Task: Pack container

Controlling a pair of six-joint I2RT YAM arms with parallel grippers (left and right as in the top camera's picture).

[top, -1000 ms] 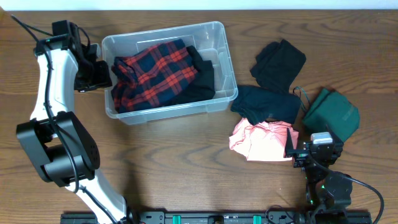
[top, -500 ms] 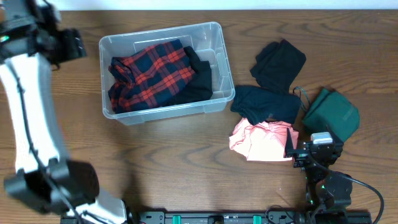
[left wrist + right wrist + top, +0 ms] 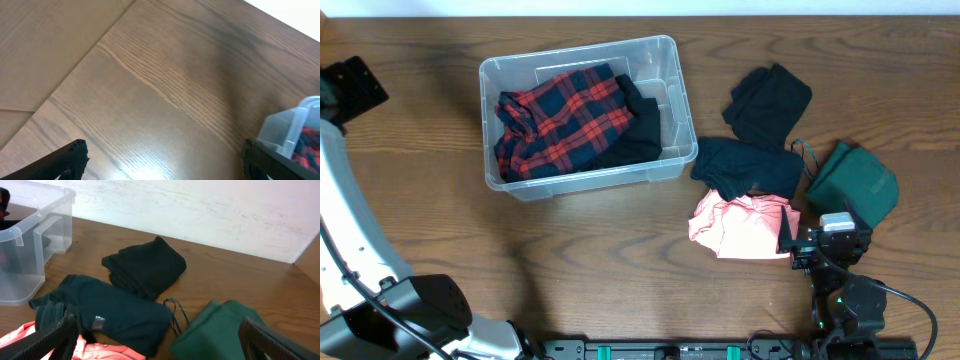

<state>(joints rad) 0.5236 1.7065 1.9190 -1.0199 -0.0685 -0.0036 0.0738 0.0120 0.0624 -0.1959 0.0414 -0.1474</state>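
The clear plastic container (image 3: 582, 47) stands at the table's back left, holding a red-and-navy plaid garment (image 3: 560, 120) and a black one (image 3: 642, 135). My left gripper (image 3: 355, 88) hangs far left of it, well apart. In the left wrist view the left gripper (image 3: 162, 156) is open over bare wood, with the container's corner (image 3: 290, 130) at the right edge. My right gripper (image 3: 160, 341) is open and low at the front right, empty, just before a dark teal garment (image 3: 115, 310) and a green one (image 3: 215, 330).
To the right of the container lie a black garment (image 3: 768, 100), the dark teal garment (image 3: 750, 165), a pink garment (image 3: 740, 225) and the green garment (image 3: 855, 185). The right arm's base (image 3: 840, 300) sits at the front edge. A white wall runs behind the table.
My left arm has swung away from the container's left wall to the far left edge, and its jaws have spread wide. The container shifted slightly left. The right arm has not moved.
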